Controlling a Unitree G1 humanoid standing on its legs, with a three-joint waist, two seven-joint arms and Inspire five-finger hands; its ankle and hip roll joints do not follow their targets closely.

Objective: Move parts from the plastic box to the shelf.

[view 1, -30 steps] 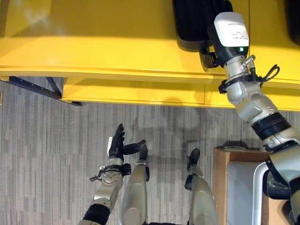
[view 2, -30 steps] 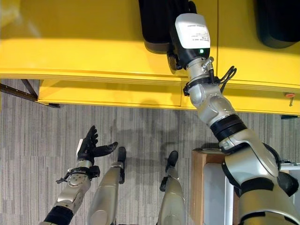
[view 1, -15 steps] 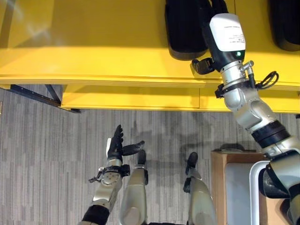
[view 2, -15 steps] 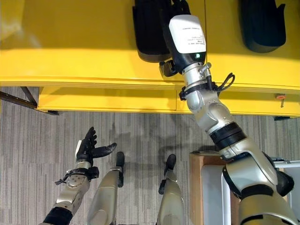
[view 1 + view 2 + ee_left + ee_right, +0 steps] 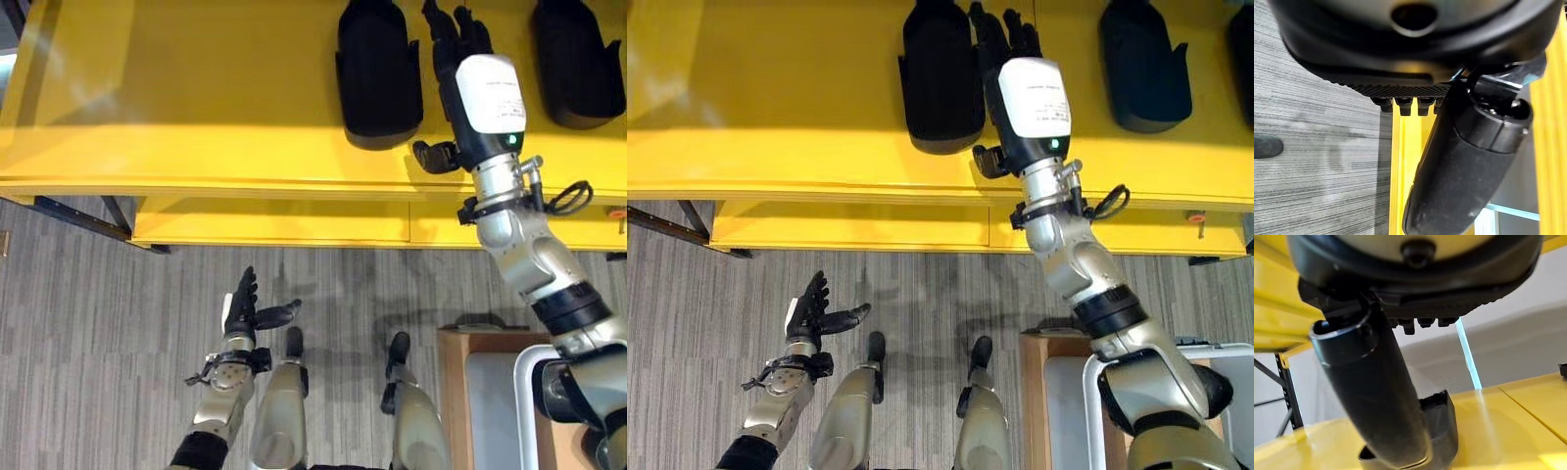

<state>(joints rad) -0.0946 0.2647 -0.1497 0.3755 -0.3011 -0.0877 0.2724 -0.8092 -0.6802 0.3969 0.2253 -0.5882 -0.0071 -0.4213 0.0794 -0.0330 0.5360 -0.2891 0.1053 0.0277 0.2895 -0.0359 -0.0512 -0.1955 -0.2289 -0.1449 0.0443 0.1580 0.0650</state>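
While right robot hand [image 5: 1004, 39] reaches over yellow shelf [image 5: 774, 108], fingers straight, grasping nothing, black part [image 5: 940, 78] lies just beside it on shelf; second black part [image 5: 1143, 69] further right; left robot hand [image 5: 811, 311] idle, fingers relaxed, high over floor; placing step looks done; next move likely calls for pulling arm clear, returning to box for another part.

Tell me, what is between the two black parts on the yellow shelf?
The right hand, fingers straight, is between the parts and above the shelf, seen from the left eye.
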